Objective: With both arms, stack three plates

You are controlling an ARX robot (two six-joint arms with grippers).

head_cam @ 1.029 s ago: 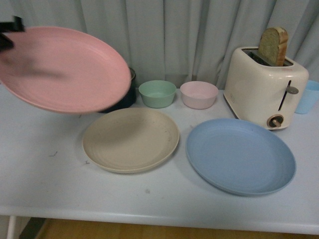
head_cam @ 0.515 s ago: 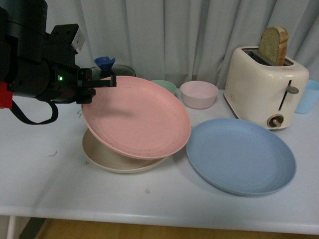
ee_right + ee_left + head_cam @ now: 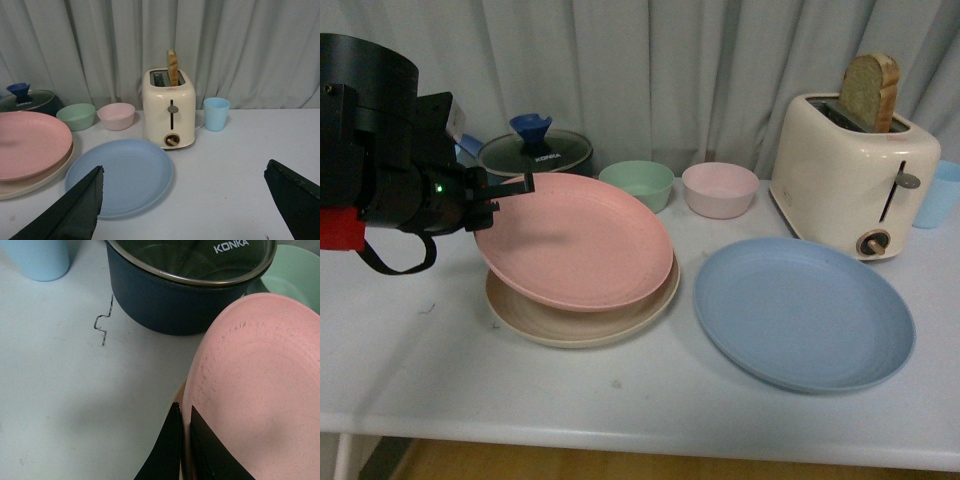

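My left gripper (image 3: pixel 505 192) is shut on the left rim of the pink plate (image 3: pixel 575 240) and holds it tilted over the beige plate (image 3: pixel 570 322), its right part low on the beige one. In the left wrist view the fingers (image 3: pixel 172 450) pinch the pink plate's (image 3: pixel 260 390) edge. The blue plate (image 3: pixel 804 312) lies flat on the table to the right. My right gripper (image 3: pixel 185 200) is open and empty, out of the front view, hovering over bare table near the blue plate (image 3: pixel 120 175).
A dark pot with a glass lid (image 3: pixel 535 152) stands behind the pink plate. A green bowl (image 3: pixel 636 186) and a pink bowl (image 3: pixel 719 189) sit at the back. A cream toaster with bread (image 3: pixel 855 170) and a light blue cup (image 3: pixel 937 194) stand at the right.
My left arm swung the pink plate in from the upper left, then lowered it and drew it left over the beige plate. The blue plate has not moved.
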